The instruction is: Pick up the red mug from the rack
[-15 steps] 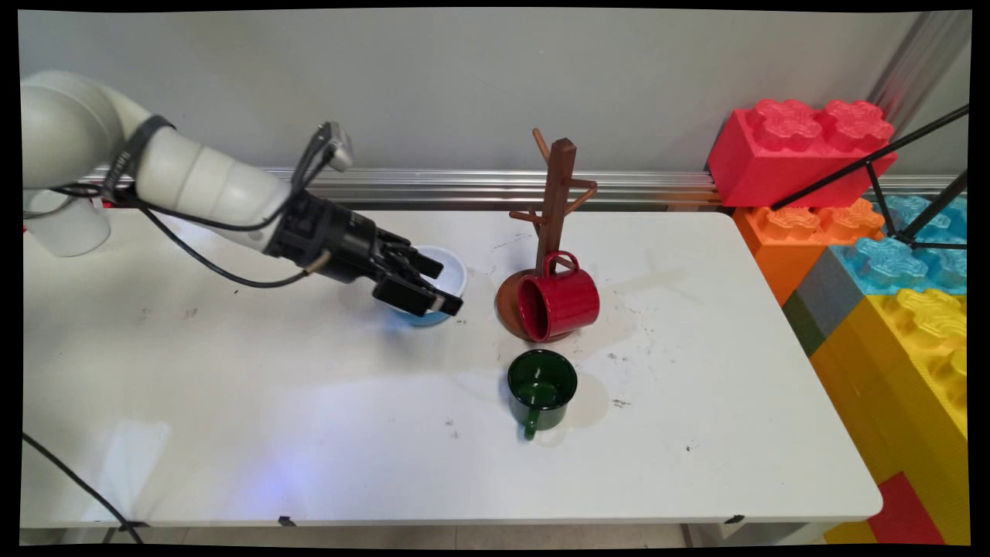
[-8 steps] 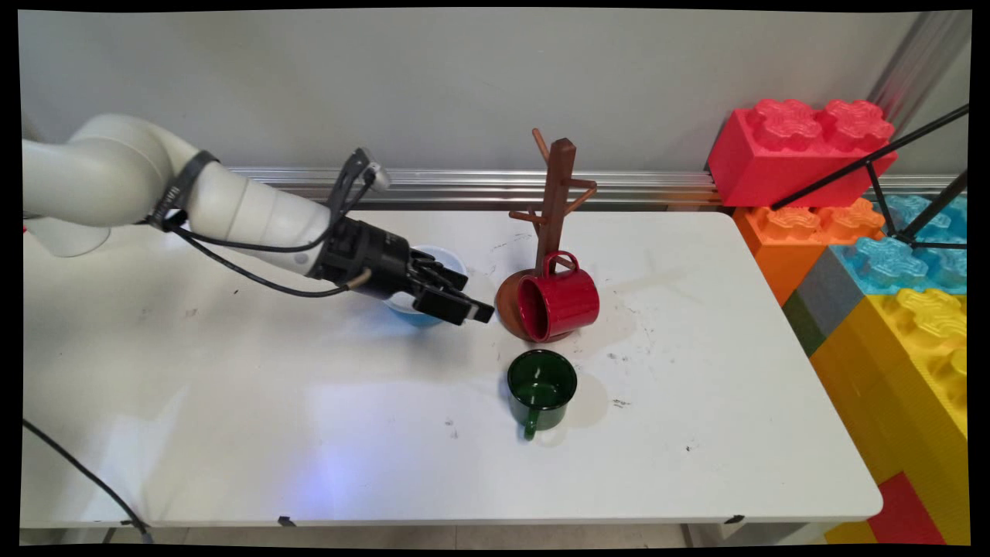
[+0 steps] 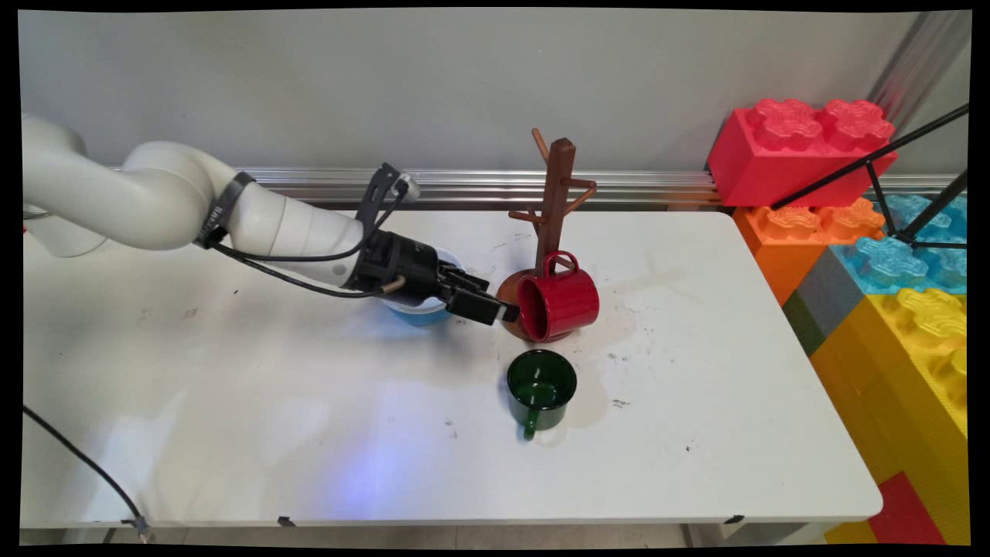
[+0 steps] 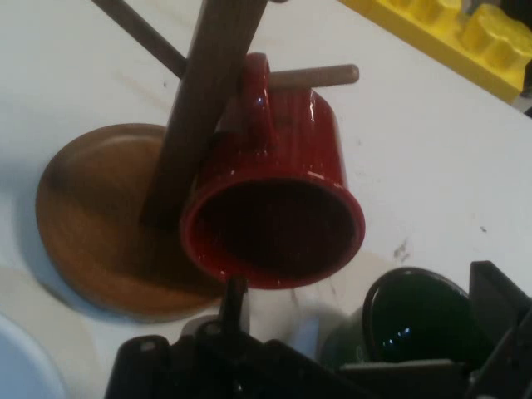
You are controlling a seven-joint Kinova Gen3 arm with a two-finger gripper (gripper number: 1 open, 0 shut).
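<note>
A red mug [image 3: 561,302] hangs by its handle on a low peg of the brown wooden mug tree [image 3: 555,201], its mouth turned to the left. My gripper [image 3: 495,300] is open, lying low and nearly level, with its tips right at the mug's rim. In the hand view the red mug [image 4: 274,191] fills the middle, its mouth facing the gripper [image 4: 366,303]. One thin finger [image 4: 235,295] stands just below the rim; I cannot tell if it touches. A green mug [image 3: 541,388] stands upright on the table [image 3: 232,402] in front of the tree.
A light blue bowl [image 3: 421,313] sits under my wrist, left of the tree's round base [image 4: 91,216]. Large toy bricks [image 3: 874,255] are stacked along the table's right end. A black cable [image 3: 77,464] runs over the near left corner.
My gripper has moved to the right, from over the blue bowl up to the red mug's rim. The mugs and the tree have not moved.
</note>
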